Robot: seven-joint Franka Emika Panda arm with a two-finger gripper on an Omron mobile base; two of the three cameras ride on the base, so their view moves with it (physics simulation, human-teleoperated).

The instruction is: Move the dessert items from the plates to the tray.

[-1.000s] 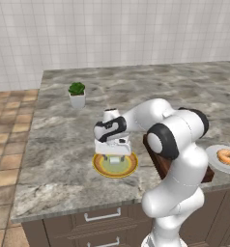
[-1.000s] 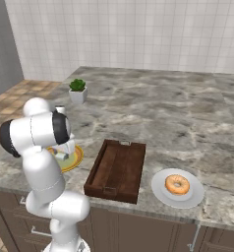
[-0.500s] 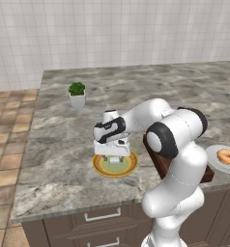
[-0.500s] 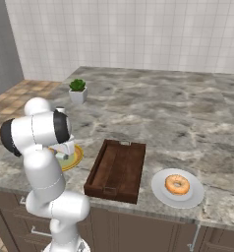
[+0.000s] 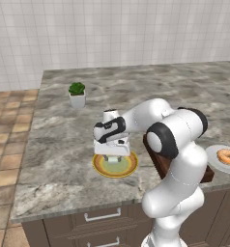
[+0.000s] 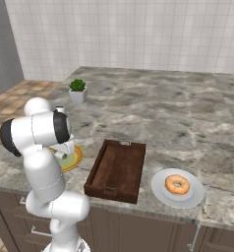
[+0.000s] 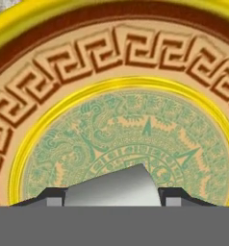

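Observation:
My gripper hangs low over the round plate with the yellow-orange rim and green centre. In the hand view my gripper has its two dark fingertips pressed against both sides of the small pale cube, which rests on the plate's green middle. From the right base view the cube peeks out beside the arm on that plate. The glazed ring donut lies on the white plate. The dark brown tray sits between the two plates.
A small green potted plant stands on the counter behind the yellow plate. The donut and white plate are near the counter's front edge at the right. The tray is partly hidden behind my arm.
The fingers have stayed close to the pale cube's sides. The hand has stayed low over the yellow-rimmed plate.

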